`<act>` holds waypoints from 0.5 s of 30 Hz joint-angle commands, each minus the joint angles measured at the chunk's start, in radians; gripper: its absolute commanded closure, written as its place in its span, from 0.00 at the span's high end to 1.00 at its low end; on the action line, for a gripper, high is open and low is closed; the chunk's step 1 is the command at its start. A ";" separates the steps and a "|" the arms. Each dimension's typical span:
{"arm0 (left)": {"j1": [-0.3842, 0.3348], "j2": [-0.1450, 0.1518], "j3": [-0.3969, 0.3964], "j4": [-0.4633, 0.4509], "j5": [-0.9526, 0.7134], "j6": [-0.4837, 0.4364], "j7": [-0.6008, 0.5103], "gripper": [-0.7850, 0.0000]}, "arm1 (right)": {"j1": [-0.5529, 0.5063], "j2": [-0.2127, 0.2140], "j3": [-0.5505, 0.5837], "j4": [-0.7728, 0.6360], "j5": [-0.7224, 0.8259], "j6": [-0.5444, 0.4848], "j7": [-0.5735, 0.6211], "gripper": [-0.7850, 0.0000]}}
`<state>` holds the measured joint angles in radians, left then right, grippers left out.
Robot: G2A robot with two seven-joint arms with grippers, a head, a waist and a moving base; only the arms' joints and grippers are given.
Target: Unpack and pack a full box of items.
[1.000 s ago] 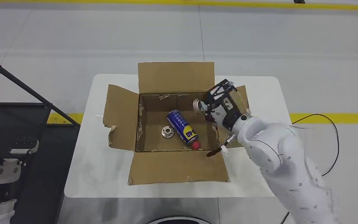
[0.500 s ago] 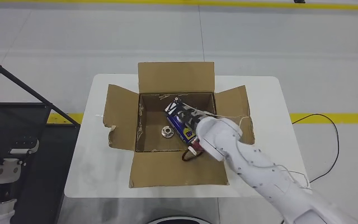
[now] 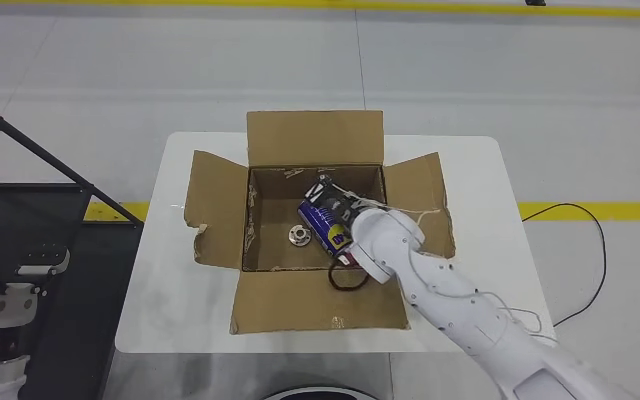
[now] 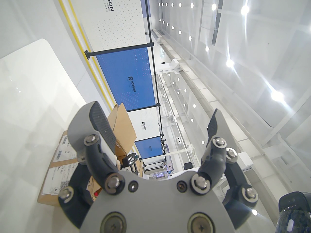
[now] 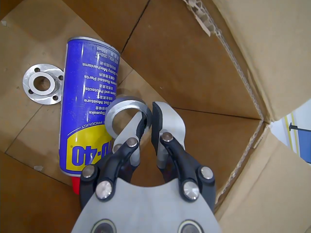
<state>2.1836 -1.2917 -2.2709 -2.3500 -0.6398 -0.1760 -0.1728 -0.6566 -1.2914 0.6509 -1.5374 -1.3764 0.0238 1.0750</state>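
Top view: An open cardboard box [image 3: 315, 135] stands on the white table [image 3: 180, 320] with all four flaps folded outward. The box holds a blue spray can [image 3: 318, 218] lying on its side and a round metal flange [image 3: 298, 236] lying flat just beside it. The right gripper [image 3: 330, 195] is inside the box, above the end of the spray can nearer the back wall. One second ago the right gripper was over the right flap. It has since moved inward over the opening. The spray can and the flange have not shifted.

Left wrist view: The left gripper [image 4: 155, 117] holds nothing. Its fingers [image 4: 99, 120] are spread wide and point away from the table [image 4: 29, 86]. The box [image 4: 121, 124] shows beside it.

Right wrist view: The right gripper [image 5: 148, 115] is opening to let go of a silver metal ring [image 5: 126, 103], with one finger inside the ring and one outside its wall. The ring is short, thin-walled and hollow. It is over the spray can [image 5: 87, 81]; contact cannot be judged. The flange [image 5: 42, 83] has a centre bore and small bolt holes. The box wall [image 5: 230, 25] has a torn edge.
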 commanded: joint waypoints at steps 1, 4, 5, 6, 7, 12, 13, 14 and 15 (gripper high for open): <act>0.000 0.000 0.000 0.000 0.000 0.000 0.000 1.00 | -0.006 -0.001 0.010 -0.001 -0.006 -0.007 0.002 0.16; 0.000 0.000 0.000 0.000 0.000 0.000 0.000 1.00 | -0.015 -0.001 0.028 -0.007 -0.017 -0.017 0.007 0.18; 0.000 0.000 0.000 0.000 0.000 0.000 0.000 1.00 | -0.018 -0.001 0.035 -0.010 -0.020 -0.018 0.008 0.20; 0.000 0.000 0.000 0.000 0.000 0.000 0.000 1.00 | -0.021 -0.001 0.042 -0.015 -0.023 -0.022 0.010 0.23; 0.000 0.000 0.000 0.000 0.000 0.000 0.000 1.00 | -0.024 -0.001 0.050 -0.019 -0.026 -0.025 0.012 0.26; 0.000 0.000 0.000 0.000 0.000 0.000 0.000 1.00 | -0.052 0.005 0.112 -0.072 -0.011 -0.043 0.002 0.45; 0.000 0.000 0.000 0.000 0.000 0.000 0.000 1.00 | -0.061 0.009 0.131 -0.090 -0.004 -0.049 0.000 0.52; 0.000 0.000 0.000 0.000 0.000 0.000 0.000 1.00 | -0.073 0.012 0.154 -0.114 0.012 -0.058 -0.006 0.66; -0.006 0.000 0.001 0.000 0.002 0.003 -0.002 1.00 | -0.087 0.017 0.181 -0.138 0.027 -0.067 -0.012 0.70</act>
<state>2.1828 -1.2917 -2.2707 -2.3500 -0.6396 -0.1756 -0.1730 -0.7315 -1.2783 0.8048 -1.6520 -1.3649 -0.0352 1.0684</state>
